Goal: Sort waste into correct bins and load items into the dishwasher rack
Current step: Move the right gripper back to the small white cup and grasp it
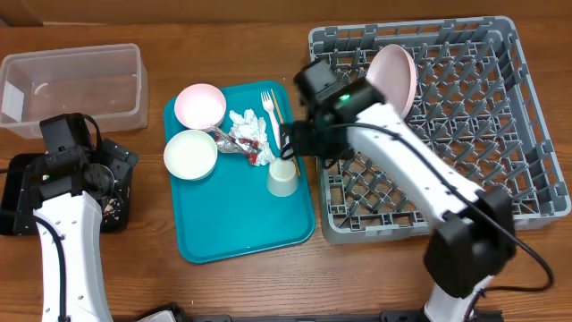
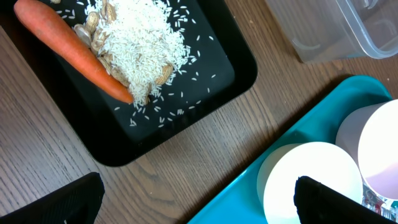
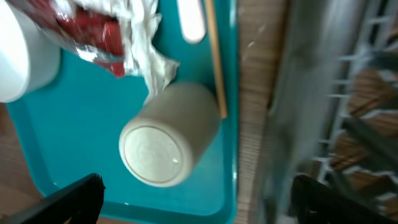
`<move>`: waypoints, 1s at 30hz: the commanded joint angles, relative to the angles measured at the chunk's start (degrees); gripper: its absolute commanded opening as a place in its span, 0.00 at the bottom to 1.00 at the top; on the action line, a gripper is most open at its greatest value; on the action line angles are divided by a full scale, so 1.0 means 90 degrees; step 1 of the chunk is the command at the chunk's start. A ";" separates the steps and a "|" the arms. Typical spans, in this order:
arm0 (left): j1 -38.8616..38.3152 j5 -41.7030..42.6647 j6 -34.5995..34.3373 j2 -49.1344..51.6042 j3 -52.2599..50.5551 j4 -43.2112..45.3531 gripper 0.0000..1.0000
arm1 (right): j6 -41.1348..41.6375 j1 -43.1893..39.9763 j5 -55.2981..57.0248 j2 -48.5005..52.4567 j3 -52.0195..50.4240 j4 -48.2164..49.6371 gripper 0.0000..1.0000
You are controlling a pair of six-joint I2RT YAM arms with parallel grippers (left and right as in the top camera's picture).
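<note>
The orange carrot [image 2: 68,50] and rice scraps [image 2: 140,37] lie in the black tray [image 2: 186,106]. My left gripper [image 2: 196,205] is open and empty above the right edge of that tray. My right gripper [image 3: 199,205] is open and empty over the teal tray's right edge, just beyond the white cup [image 3: 168,137]. The red-and-silver wrapper [image 3: 93,31], the napkin [image 3: 146,50], the fork [image 3: 191,18] and the wooden stick [image 3: 216,56] lie on the teal tray. The plate [image 1: 393,79] stands in the rack [image 1: 527,134].
The clear tub [image 1: 76,85] stands at the back left. A pinkish bowl [image 1: 199,105] sits behind the white bowl [image 1: 190,154] on the teal tray [image 1: 223,233]. The rack's grey wall [image 3: 311,93] runs close beside my right gripper.
</note>
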 commanded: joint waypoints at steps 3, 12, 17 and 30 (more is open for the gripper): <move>0.0022 -0.0104 -0.0063 0.0010 0.0131 -0.0002 1.00 | 0.0058 0.0505 0.0061 0.0338 -0.0017 0.0291 1.00; 0.0022 -0.0107 -0.0066 0.0010 0.0131 0.0002 1.00 | 0.0153 0.0702 0.0141 0.0967 -0.0017 0.0367 1.00; 0.0022 -0.0107 -0.0063 0.0010 0.0134 0.0019 1.00 | 0.0175 0.0770 0.0330 0.0996 -0.0017 0.0418 0.88; 0.0022 -0.0107 -0.0063 0.0010 0.0134 0.0044 1.00 | 0.0119 0.0770 0.0476 0.0877 0.0682 -0.0306 0.34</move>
